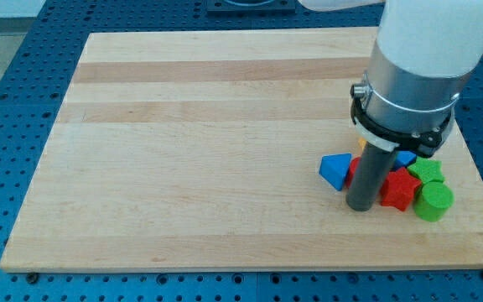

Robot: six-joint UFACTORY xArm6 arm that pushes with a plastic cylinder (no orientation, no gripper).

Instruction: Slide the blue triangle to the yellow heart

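camera view: my tip (pixel 360 205) beside blue triangle (pixel 335 170); yellow heart mostly hidden.

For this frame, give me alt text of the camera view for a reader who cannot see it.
My tip rests on a wooden board at the view's lower right, just right of a blue triangle. Right of the rod cluster a red block, a green cylinder and a green block; bits of blue and yellow show behind the arm.

Blue triangle (pixel 335 170): lies flat on the table, just left of the rod; yellow heart indiscernible.
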